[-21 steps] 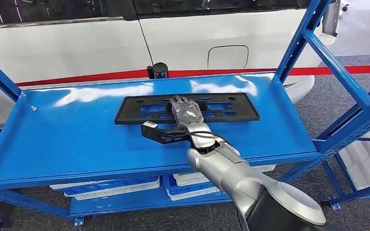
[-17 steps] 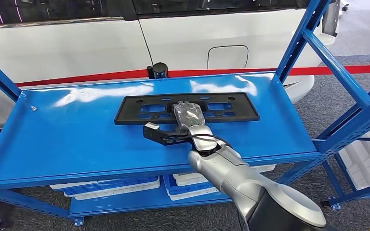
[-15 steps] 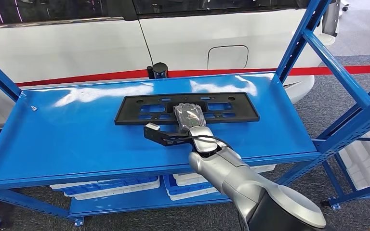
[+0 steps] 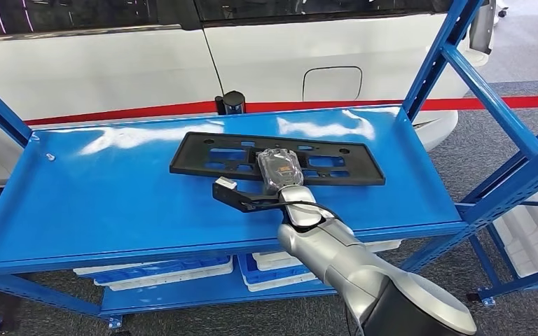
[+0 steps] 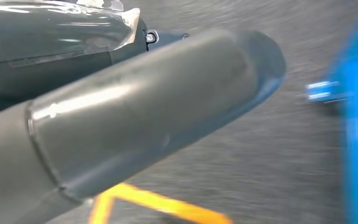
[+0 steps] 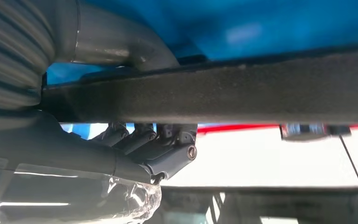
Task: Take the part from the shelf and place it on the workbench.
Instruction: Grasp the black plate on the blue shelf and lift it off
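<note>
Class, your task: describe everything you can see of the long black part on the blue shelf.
The black part is a long, flat rectangular frame, like matt plastic, pierced by rectangular cut-outs and small holes. It lies lengthways across the blue shelf, its right end angled slightly toward the robot. The right hand covers its middle near edge; in the right wrist view the fingers and thumb curl around its edge, gripping it. Whether it has lifted clear of the shelf cannot be told.
</note>
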